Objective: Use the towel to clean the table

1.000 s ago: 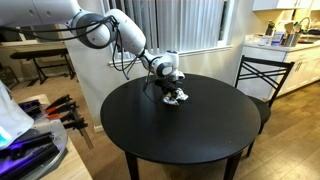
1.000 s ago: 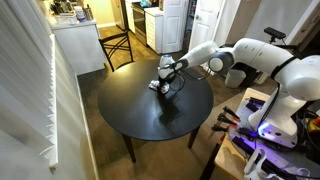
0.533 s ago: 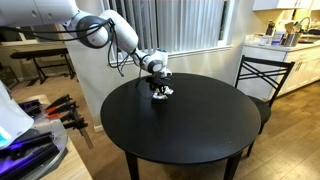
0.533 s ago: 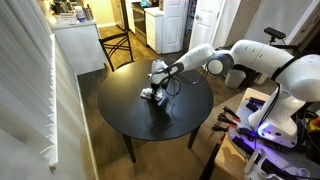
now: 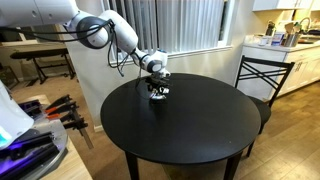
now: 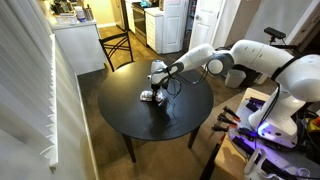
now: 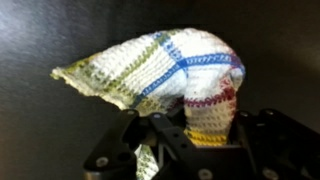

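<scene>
A round black table (image 5: 205,135) stands in a home room. Vertical blinds (image 5: 185,25) hang behind it, and a dark metal chair (image 5: 262,75) is drawn up at its edge on the side toward the kitchen counter (image 5: 285,45). In both exterior views the white arm reaches in over the table's rim and bends down to the tabletop (image 6: 150,128).

The gripper (image 5: 158,90) points down at the table, inside the rim on the arm's side and away from the chair. The towel (image 5: 158,97) is a small pale bundle under it, low on the dark surface (the exterior views are too coarse to show how much of it touches). It shows the same way in an exterior view, gripper (image 6: 152,88) above and towel (image 6: 148,97) beneath.

In the wrist view the towel (image 7: 170,65) is white knit cloth with blue, yellow and red stripes, spread in a folded flap over the black tabletop. Its bunched end runs down into the gripper (image 7: 203,138), whose jaws are closed tight on it.
</scene>
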Tool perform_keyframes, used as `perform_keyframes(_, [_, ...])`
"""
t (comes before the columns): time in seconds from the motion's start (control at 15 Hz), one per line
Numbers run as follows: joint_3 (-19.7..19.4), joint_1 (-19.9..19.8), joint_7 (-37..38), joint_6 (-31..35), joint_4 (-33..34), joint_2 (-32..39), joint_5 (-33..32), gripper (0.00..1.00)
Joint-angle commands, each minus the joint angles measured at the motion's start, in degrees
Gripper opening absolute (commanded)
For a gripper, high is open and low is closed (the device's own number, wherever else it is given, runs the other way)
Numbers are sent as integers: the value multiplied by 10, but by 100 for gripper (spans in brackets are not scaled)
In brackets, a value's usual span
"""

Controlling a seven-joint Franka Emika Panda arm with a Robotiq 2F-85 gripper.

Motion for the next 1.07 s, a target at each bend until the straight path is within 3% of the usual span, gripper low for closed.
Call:
perform_keyframes(0.0, [-12, -48, -4, 14, -2, 0, 24, 3])
perform_keyframes(0.33, [-57, -136, 40, 76, -16, 0, 48, 3])
perform_keyframes(0.6, [-90, -184, 98, 113, -30, 0, 55, 3])
perform_keyframes(0.8, [-99, -196, 136, 125, -35, 0, 54, 3])
perform_keyframes(1.0, [-92, -171, 148, 118, -28, 0, 46, 3])
